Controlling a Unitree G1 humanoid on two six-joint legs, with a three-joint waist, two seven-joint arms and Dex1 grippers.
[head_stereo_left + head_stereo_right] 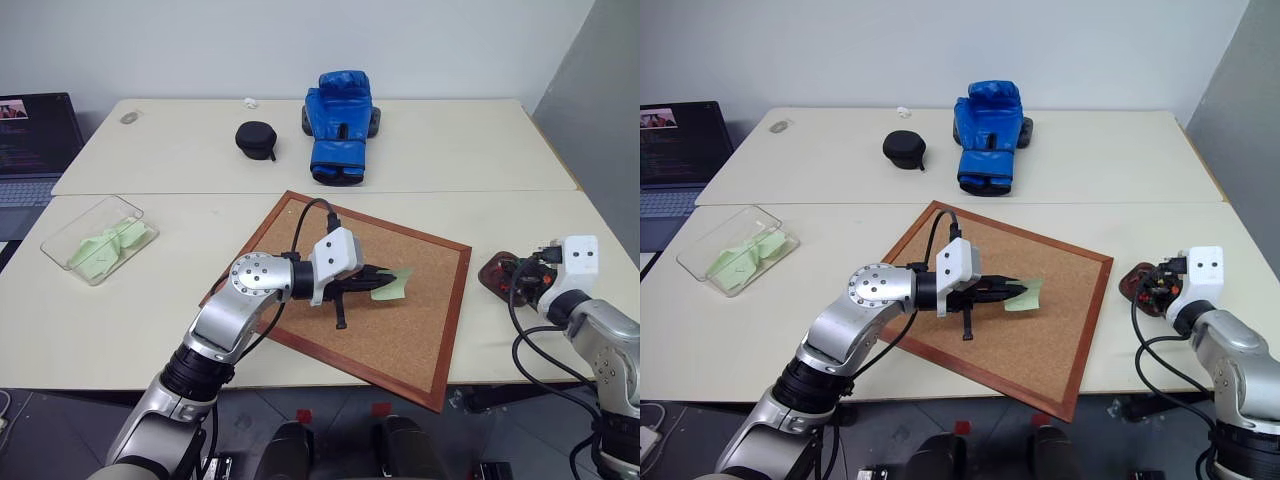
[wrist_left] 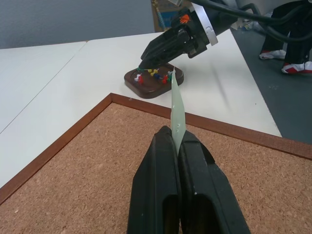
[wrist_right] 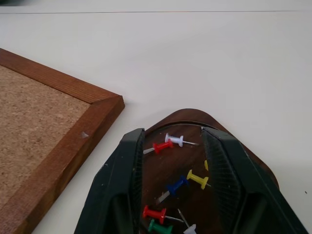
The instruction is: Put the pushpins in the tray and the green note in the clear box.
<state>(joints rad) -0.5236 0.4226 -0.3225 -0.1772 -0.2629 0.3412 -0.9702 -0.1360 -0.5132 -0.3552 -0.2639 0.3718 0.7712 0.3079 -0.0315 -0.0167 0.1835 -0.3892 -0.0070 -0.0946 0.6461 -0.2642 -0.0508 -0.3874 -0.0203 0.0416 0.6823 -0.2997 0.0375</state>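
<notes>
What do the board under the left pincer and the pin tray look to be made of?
Board: cork, going by its speckled, grainy tan face, in a reddish stained wooden frame with mitred corners. Tray: dark brown and smooth with a slight sheen; lacquered wood or plastic, hard to say.

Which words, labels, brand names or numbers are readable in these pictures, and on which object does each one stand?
None can be read.
Laptop screen: lines of text, too small to read.
Green note: faint marks, not legible.
Blue boxing glove, black round case, cork board, tray: no lettering visible.
</notes>
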